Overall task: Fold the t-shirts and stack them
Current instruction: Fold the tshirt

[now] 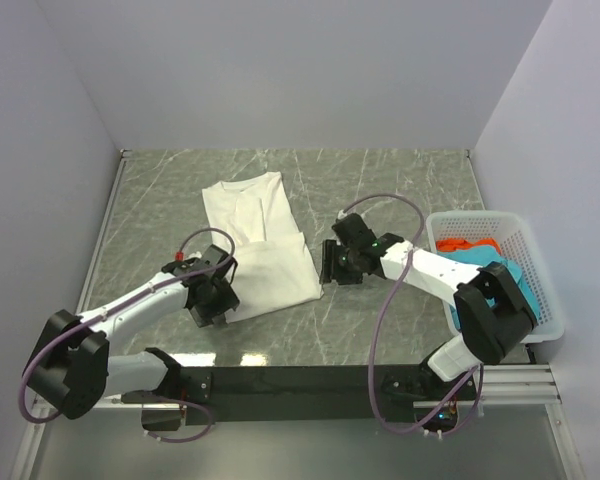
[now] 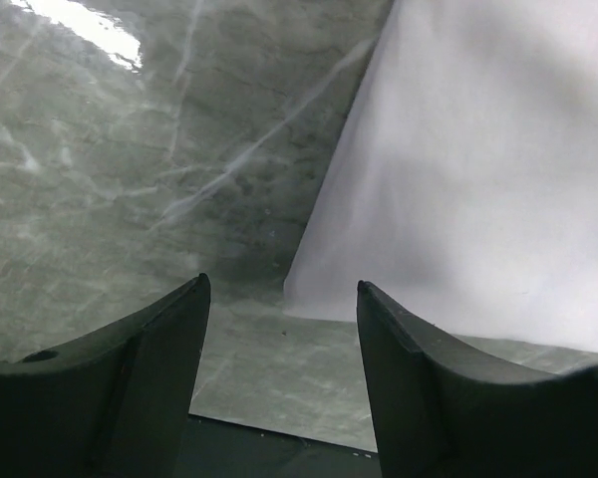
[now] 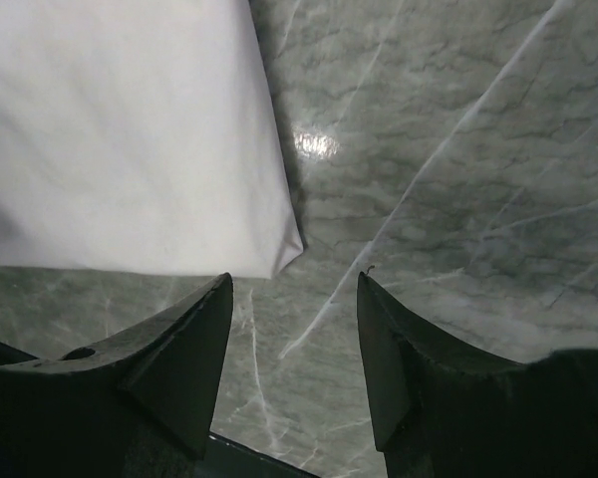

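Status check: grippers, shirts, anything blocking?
Open, empty: left gripper, right gripper, at near corners of white t-shirt. It lies partly folded, flat on table. In basket: teal t-shirt, red-orange t-shirt. Nothing blocking.

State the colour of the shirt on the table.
The shirt is white, clearest in the top external view.

A: How does the left gripper stand?

B: Its 2 dark fingers are spread, with grey marble tabletop showing between them.

A: And the cloth?

B: The white t-shirt lies flat, its corner just beyond the gap.
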Controlling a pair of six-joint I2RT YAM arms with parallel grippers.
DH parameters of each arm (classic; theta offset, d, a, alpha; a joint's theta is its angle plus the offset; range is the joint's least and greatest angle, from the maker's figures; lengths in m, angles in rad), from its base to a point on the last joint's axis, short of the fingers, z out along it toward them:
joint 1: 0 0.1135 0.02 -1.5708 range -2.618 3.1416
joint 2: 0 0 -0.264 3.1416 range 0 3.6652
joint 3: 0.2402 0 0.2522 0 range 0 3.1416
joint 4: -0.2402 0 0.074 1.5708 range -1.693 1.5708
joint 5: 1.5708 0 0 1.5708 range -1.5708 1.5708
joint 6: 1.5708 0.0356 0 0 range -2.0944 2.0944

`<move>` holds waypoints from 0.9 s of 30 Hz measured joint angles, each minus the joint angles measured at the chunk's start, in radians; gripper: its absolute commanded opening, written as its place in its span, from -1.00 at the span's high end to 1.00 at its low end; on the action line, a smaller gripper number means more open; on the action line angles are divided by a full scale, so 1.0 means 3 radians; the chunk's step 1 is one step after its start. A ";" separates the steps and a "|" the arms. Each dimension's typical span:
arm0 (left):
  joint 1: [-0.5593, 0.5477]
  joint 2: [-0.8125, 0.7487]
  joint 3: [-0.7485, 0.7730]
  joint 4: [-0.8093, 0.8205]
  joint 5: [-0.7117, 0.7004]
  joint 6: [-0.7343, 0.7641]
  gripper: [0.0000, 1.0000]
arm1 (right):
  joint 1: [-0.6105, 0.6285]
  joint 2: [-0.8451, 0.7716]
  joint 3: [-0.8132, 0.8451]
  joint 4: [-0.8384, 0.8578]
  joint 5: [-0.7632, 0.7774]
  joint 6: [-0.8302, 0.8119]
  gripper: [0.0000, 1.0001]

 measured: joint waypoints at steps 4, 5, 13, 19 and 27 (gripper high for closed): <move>-0.0113 0.0116 -0.0001 0.0093 -0.0018 -0.0001 -0.30 | 0.0098 0.0000 -0.0065 0.0025 0.0050 0.0050 -0.19; -0.0136 0.0145 -0.0003 0.0123 -0.0019 -0.0003 -0.27 | 0.0116 0.0001 -0.0084 0.0028 0.0056 0.0066 -0.19; -0.0197 0.0285 -0.0024 0.0197 -0.0045 -0.0001 0.16 | 0.0154 0.0086 -0.0117 0.0043 0.0095 0.0111 -0.18; -0.0205 0.0304 -0.0038 0.0318 0.0000 -0.0003 0.67 | 0.0221 0.0203 -0.0095 0.0037 0.0125 0.0134 -0.16; -0.0212 0.0257 -0.0088 0.0436 0.0046 0.0005 0.99 | 0.0273 0.0350 -0.0014 -0.0001 0.0151 0.0184 -0.15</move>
